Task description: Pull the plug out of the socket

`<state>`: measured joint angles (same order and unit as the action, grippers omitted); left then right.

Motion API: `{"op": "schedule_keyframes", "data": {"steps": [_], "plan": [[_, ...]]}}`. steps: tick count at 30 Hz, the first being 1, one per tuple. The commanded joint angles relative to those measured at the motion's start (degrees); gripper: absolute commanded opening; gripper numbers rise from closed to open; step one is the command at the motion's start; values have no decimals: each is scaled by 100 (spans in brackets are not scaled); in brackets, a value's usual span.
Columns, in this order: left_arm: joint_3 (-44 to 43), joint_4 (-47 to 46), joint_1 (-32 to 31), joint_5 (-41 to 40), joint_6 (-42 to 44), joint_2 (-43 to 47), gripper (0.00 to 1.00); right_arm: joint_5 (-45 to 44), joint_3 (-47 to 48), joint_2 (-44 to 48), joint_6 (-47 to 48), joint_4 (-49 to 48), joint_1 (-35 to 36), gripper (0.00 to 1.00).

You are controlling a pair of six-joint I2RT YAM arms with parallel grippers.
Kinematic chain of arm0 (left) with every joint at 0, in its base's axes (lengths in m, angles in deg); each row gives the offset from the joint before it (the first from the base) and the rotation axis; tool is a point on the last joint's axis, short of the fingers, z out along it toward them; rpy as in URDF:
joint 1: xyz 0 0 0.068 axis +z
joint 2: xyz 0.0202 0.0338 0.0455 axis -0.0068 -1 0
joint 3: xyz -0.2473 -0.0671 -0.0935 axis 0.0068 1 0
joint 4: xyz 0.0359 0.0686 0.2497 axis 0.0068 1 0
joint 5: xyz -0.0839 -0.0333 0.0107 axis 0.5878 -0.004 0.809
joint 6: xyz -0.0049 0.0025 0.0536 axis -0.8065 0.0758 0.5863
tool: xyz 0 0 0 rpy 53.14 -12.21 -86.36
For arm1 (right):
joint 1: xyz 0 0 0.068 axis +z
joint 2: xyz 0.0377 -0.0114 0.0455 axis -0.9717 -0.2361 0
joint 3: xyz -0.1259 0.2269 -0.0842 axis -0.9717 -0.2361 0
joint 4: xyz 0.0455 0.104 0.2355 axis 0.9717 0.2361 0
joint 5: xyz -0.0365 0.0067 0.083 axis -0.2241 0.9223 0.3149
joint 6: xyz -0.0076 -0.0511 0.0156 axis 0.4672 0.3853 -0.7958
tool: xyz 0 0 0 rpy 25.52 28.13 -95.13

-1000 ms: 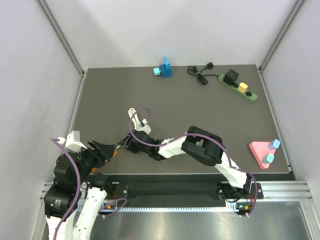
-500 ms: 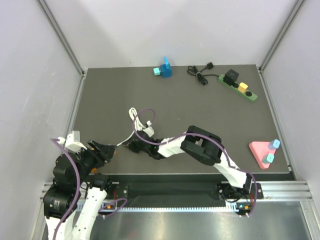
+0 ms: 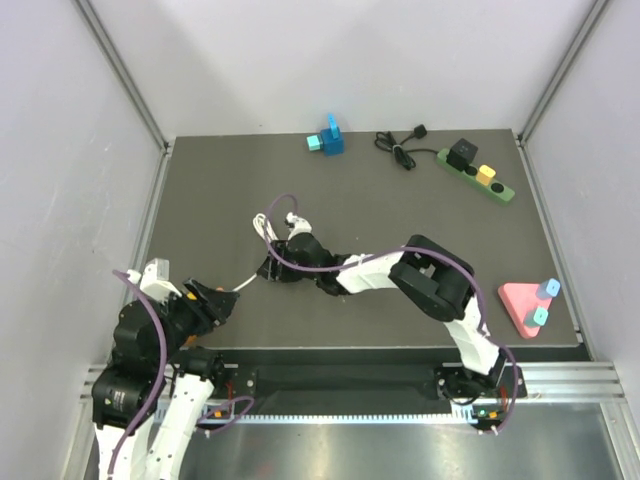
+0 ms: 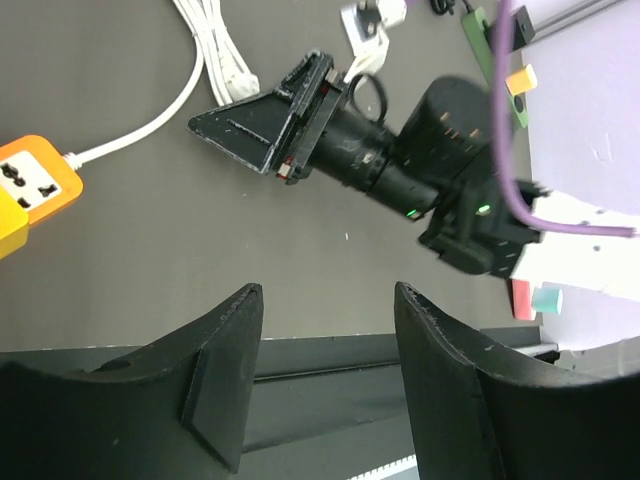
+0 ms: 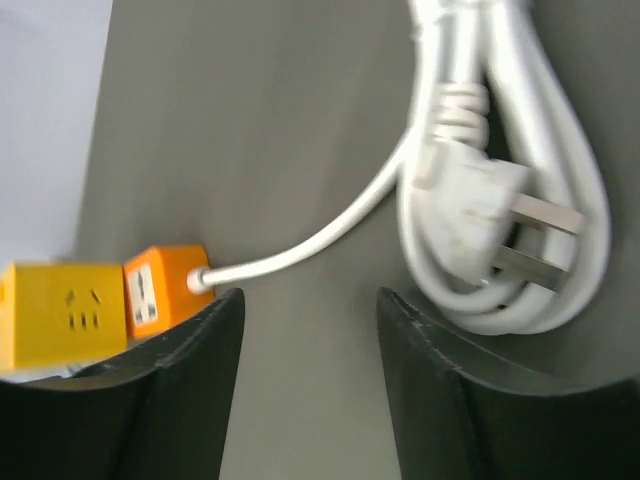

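Top view: a green strip lies aslant by the far right corner of the worktop [image 3: 400,220], w/ a black plug [image 3: 460,153] and a yellow block [image 3: 485,173] both seated on it. Its black cable [image 3: 400,150] is coiled just beside it along the far edge. We judge nothing done yet: the plug is in, and both arms are near the orange socket, over the near left part. The right tool [image 3: 275,268] sits just on the near side of a white cable bundle [image 3: 264,226]; the left tool [image 3: 212,300] is by the near left corner. A blue piece [image 3: 327,138] at the far edge and a pink wedge [image 3: 527,303] by the right edge lie clear of both arms. Left wrist view: the left tool's fingers are spread, nothing btwn them; beyond we see the right tool and the orange socket [image 4: 30,195] w/ a white lead. Right wrist view: the right tool is released too, fingers apart, gripping nothing; a white plug [image 5: 480,200] w/ bare prongs lies ahead in the bundle, and the orange socket sits beside a yellow cube [image 5: 60,312]. Left to do: everything, i.e. reach the orange socket at the near left, grasp the plug, pull. Vs. a sec ago: the right arm has stretched away from the near edge, its tool drawn off from the left tool toward the bundle; the green strip hasn't moved.
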<state>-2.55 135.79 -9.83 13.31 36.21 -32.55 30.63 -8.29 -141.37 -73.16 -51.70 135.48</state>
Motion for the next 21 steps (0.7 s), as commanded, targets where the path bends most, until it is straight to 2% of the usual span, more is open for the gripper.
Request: {"op": "schedule_keyframes", "data": {"steps": [1,5,6,9,11,14,21], "plan": [[100,-272,20,144,63,72,60,608,577,544,1644,994,28,57],[74,-334,20,443,132,-33,60,302,1219,729,2566,2389,19,66],[126,-343,20,452,202,-34,61,-47,1403,668,2751,2593,19,68],[223,-317,2,198,230,28,61,-848,2421,240,3410,3937,2,75],[267,-386,-7,406,115,37,63,-1227,3204,-43,3700,4709,-33,79],[302,-580,-6,610,10,2,71,-1325,3786,-509,3816,5125,-165,81],[39,-484,-7,505,106,-113,71,-1140,4041,-992,3781,5100,-262,81]]}}
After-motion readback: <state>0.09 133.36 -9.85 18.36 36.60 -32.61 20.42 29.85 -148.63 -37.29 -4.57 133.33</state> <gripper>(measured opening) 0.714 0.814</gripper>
